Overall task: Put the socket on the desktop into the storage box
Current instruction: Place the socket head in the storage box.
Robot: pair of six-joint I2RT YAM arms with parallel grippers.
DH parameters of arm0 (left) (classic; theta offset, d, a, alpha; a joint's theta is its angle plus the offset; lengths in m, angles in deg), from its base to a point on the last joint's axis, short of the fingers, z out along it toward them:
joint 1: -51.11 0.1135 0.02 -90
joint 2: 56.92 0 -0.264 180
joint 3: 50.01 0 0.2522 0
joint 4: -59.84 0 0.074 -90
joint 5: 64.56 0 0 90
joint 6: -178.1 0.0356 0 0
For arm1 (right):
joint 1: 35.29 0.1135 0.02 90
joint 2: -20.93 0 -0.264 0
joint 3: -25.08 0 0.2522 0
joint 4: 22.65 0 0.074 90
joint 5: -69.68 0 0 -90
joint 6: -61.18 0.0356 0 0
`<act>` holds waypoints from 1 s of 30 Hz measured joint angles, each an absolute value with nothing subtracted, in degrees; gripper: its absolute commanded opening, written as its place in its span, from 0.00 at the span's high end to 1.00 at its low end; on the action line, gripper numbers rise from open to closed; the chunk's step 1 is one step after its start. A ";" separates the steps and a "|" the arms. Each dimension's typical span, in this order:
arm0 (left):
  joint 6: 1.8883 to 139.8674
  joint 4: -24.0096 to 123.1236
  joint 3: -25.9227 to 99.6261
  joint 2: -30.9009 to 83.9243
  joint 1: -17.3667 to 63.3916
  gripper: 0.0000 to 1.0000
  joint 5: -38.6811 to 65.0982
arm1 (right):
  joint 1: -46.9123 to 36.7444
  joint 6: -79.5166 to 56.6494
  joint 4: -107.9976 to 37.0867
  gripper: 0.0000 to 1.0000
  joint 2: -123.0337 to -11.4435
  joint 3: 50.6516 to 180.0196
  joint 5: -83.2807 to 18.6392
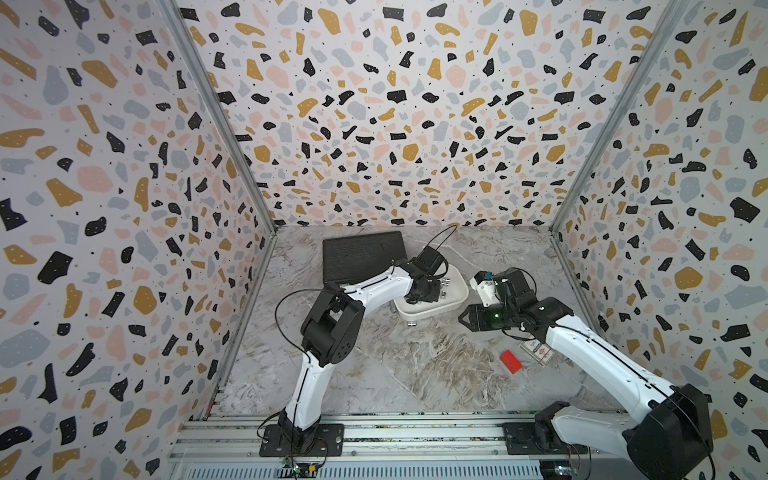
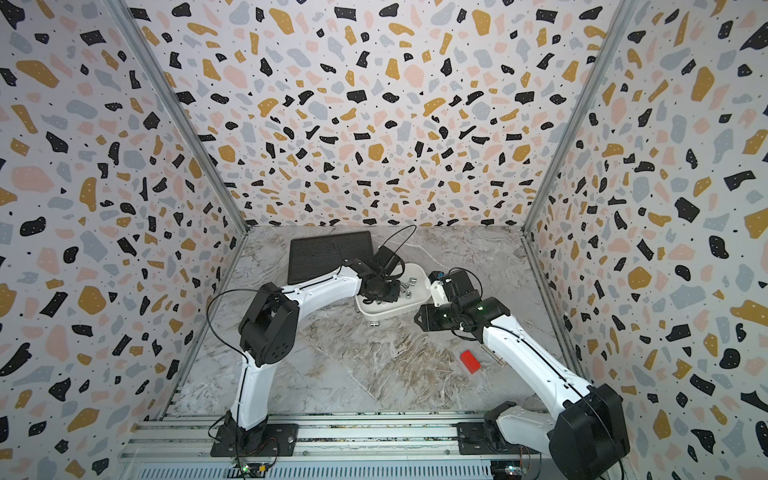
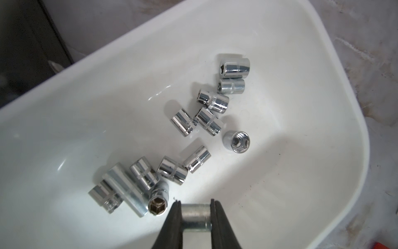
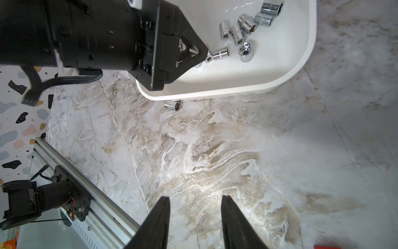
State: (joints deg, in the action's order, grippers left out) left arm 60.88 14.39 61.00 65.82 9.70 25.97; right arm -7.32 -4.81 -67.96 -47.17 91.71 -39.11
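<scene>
The socket (image 3: 195, 222) is clamped in the left tool (image 3: 196, 202), over the white box (image 3: 301, 86). The box sits toward 12 o'clock on the desk (image 1: 415, 374), with a black case (image 1: 361, 253) at its 10 o'clock. The right tool (image 4: 196, 198), jaws apart and empty, hangs at the box's 4 o'clock. A second socket (image 4: 172, 105) lies on the desk just beside the box's 6 o'clock rim.

**A:** We're looking into a robot test cell here, a lab rig, with printed terrazzo walls (image 1: 374, 104) closing in three sides.

**B:** And bare aluminium posts (image 1: 220, 120) run up the corners where the panels meet.

**A:** Along the front there's an aluminium rail (image 1: 415, 436), with the left arm (image 1: 309, 390) and right arm (image 1: 594, 353) bolted on by black plates (image 1: 332, 438).

**B:** There's a marble-print desktop (image 1: 395, 374) underneath. It's a staged enclosure all round.
</scene>
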 measured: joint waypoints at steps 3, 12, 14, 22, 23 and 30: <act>61.22 14.13 61.44 66.85 9.77 0.86 26.28 | -7.36 -4.79 -67.96 0.56 -47.17 91.71 -39.11; 62.12 13.34 63.93 68.33 10.08 0.77 27.50 | -7.47 -4.76 -67.98 0.56 -47.17 91.73 -39.11; 62.32 13.30 64.06 68.33 10.08 0.71 27.63 | -7.49 -4.74 -68.02 0.56 -47.17 91.71 -39.11; 63.13 13.23 64.08 68.36 10.14 0.63 27.87 | -7.49 -4.55 -68.15 0.56 -47.17 91.73 -39.11; 63.17 13.19 64.08 68.36 10.14 0.62 27.87 | -7.49 -4.52 -68.18 0.56 -47.17 91.73 -39.11; 63.32 13.28 62.42 66.04 10.14 0.62 27.83 | -7.49 -4.79 -68.55 0.56 -47.17 91.73 -39.15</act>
